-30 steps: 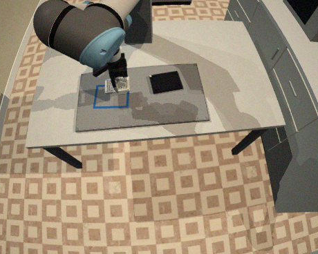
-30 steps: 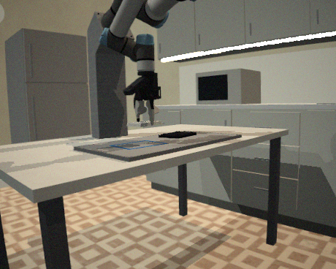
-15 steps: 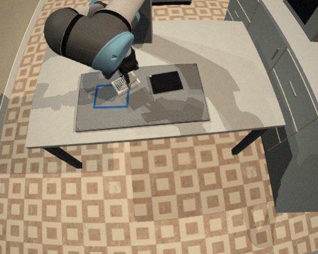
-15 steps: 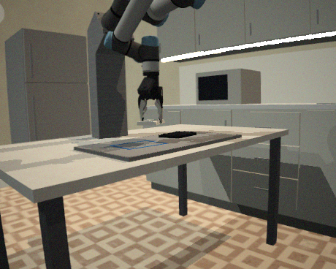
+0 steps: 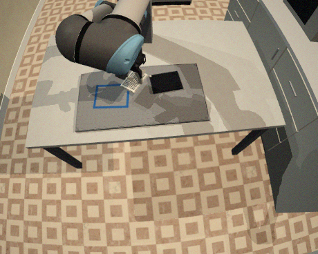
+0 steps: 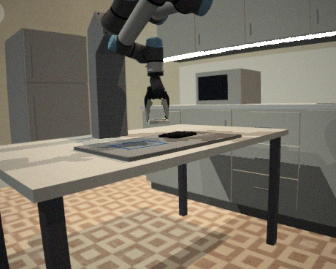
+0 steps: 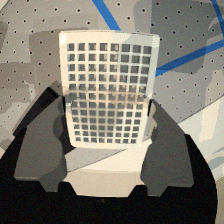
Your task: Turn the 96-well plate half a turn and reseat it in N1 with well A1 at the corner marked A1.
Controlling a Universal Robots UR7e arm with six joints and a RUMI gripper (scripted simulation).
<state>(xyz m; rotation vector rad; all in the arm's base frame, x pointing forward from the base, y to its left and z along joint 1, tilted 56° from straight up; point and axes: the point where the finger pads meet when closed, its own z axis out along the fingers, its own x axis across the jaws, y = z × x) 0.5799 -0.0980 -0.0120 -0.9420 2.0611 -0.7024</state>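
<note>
item: 96-well plate (image 7: 107, 92), clamped between the closed jaws of the gripper (image 6: 157, 118) and carried above the mat, black plate nest n1 (image 5: 166, 82) just beside and below it; risk: seating askew on the locators if lowered with the turn incomplete.

A white plate (image 7: 106, 95) gridded with small square wells sits in the black tool (image 7: 107, 150), above a grey dotted mat (image 5: 142, 103) bearing a blue square outline (image 5: 111, 96) and a black pad (image 5: 166, 82), on a pale tabletop (image 5: 231, 96).
</note>
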